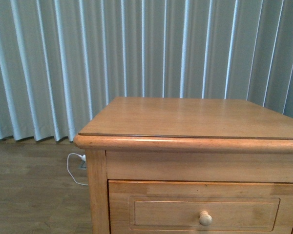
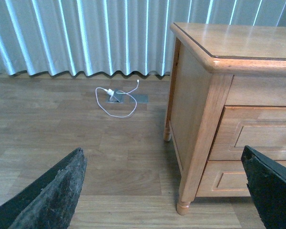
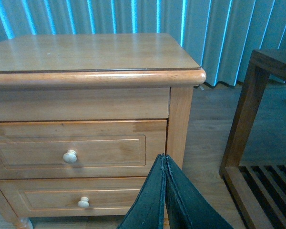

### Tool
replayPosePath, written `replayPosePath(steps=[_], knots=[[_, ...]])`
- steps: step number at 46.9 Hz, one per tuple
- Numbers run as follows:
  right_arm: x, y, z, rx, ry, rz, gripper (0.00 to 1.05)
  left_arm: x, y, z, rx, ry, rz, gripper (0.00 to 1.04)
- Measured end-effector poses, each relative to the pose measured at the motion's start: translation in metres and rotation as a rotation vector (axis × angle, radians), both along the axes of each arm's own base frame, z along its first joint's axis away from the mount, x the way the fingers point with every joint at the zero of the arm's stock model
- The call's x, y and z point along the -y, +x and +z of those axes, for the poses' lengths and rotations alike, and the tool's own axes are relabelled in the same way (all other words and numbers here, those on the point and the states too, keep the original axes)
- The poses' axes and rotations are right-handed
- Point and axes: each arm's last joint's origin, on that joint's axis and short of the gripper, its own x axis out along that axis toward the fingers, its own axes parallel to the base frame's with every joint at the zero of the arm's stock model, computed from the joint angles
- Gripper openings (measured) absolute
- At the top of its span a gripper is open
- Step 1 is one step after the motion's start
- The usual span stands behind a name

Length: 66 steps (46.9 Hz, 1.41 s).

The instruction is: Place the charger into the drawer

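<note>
The left hand (image 2: 164, 191) hangs wide open and empty, its dark fingers (image 2: 47, 195) spread low over the wood floor (image 2: 47, 124), with the nightstand (image 2: 205, 109) off to its right side. Beyond that hand, near the curtain (image 2: 86, 33), lies the small white charger by a floor socket, its thin white cable looped beside it. The drawer (image 3: 78, 149) is shut, straight ahead of the right hand (image 3: 165, 191), whose jaws are pressed together on nothing. I judge the step in hand is opening it: part that hand, bring it level with the pale knob (image 3: 70, 156), close squarely on it and pull straight out. The nightstand top (image 1: 185, 117) is bare polished wood. A dark slatted frame (image 3: 257, 143), perhaps a rack, stands right of the right hand.
</note>
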Motion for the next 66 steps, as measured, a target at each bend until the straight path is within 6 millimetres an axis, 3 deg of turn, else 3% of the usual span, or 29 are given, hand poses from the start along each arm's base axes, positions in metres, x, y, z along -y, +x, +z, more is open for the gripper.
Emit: replayPosePath(steps=[31, 66], knots=[[0.0, -0.022, -0.002, 0.002, 0.0, 0.001, 0.01, 0.0, 0.0, 0.0, 0.0, 0.0, 0.0, 0.99], [0.0, -0.022, -0.003, -0.001, 0.0, 0.002, 0.01, 0.0, 0.0, 0.0, 0.0, 0.0, 0.0, 0.99]])
